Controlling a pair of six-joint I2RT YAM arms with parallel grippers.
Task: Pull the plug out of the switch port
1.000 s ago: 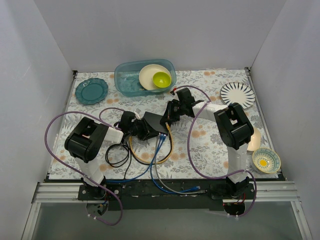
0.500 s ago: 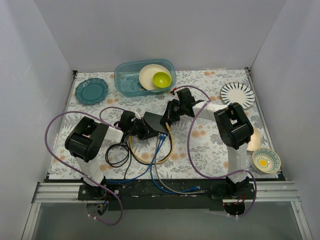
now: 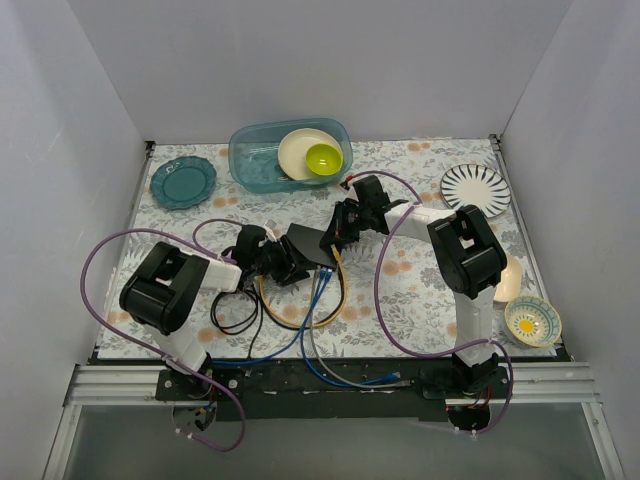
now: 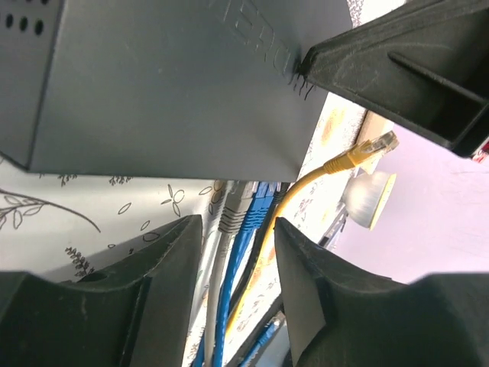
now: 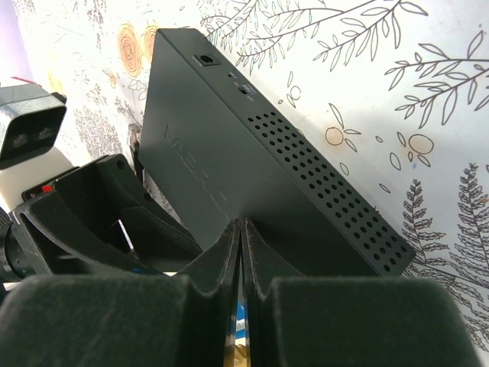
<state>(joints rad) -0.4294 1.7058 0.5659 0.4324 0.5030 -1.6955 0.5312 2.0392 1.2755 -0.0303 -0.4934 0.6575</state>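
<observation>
The left fingers (image 4: 137, 306) have opened wider, spread around the cables (image 4: 238, 252); right fingers (image 5: 191, 298) clenched against the switch (image 5: 229, 168).

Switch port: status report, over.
Right gripper shut, tips against switch. Left gripper open over grey cable, blue cables. Yellow plug clear of switch, hanging free.

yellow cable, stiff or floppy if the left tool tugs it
Probably springy, not limp: the yellow cable holds a smooth arc up to its plug. Likely light and easy to drag, since that plug sits in no port of the switch. Its smooth jacket might slip between the fingers of the open left tool.
</observation>
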